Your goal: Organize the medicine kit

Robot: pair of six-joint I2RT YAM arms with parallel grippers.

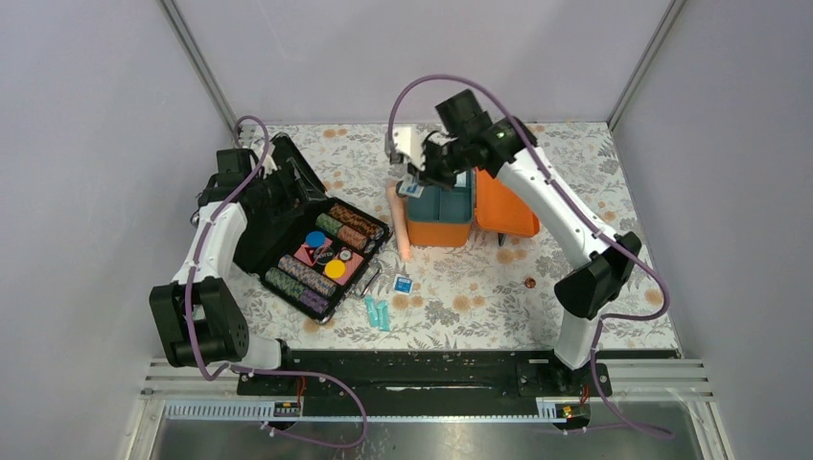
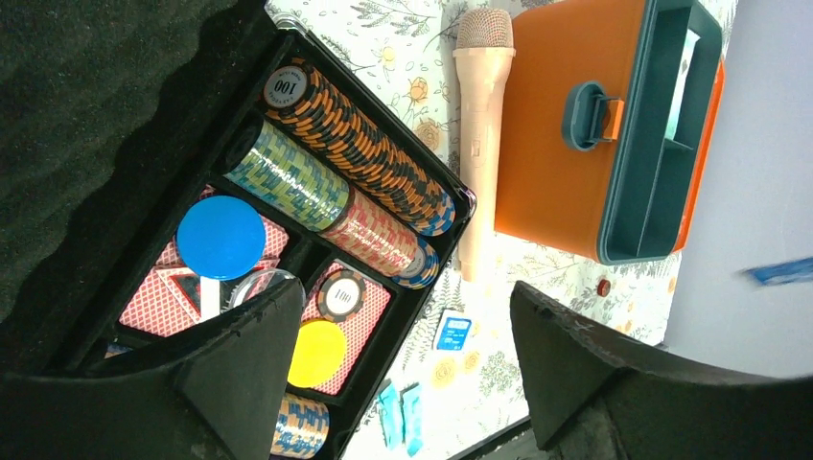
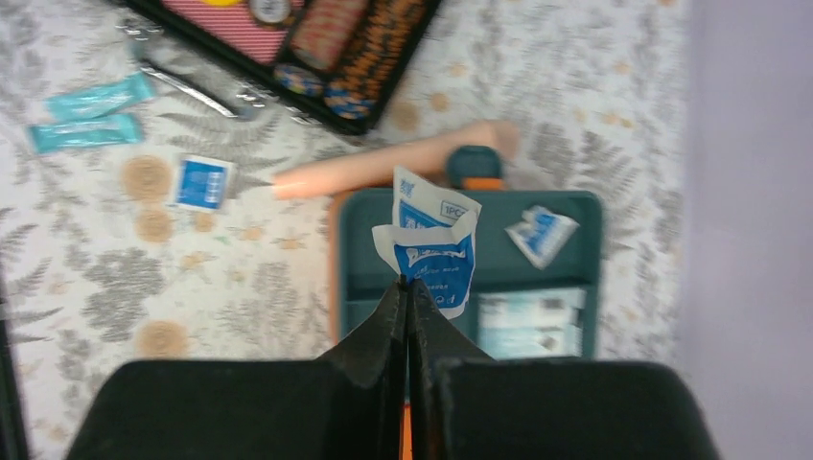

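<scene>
Medicine kit (image 1: 439, 233) is set right of the table's centre, toward the far side, with its orange lid (image 1: 505, 207) swung open to the right and its dark teal inner tray (image 3: 494, 275) exposed.

At the far left, the left gripper (image 2: 403, 307) is held above an open black poker chip case (image 1: 251, 225), its fingers spread wide and nothing between them. Striped chip stacks (image 1: 350, 222), playing cards and round blue and yellow discs are seen in the case.

Near the case's right corner, two teal packets (image 1: 377, 312) lie side by side, and a single blue sachet (image 1: 403, 284) lies just beyond them. A peach toy microphone (image 1: 399, 220) is laid along the kit's left wall, touching or nearly touching it.

Above the kit's left part, the right gripper (image 3: 407, 287) is pinched tight on blue-and-white sachets (image 3: 429, 251), which are held over the tray. Another blue sachet (image 3: 542, 235) lies in the tray's left compartment, and pale packs (image 3: 530, 324) are seen in the far right one.

A small dark red object (image 1: 529, 283) rests on the floral tablecloth (image 1: 479, 297), near and to the right of the kit.
</scene>
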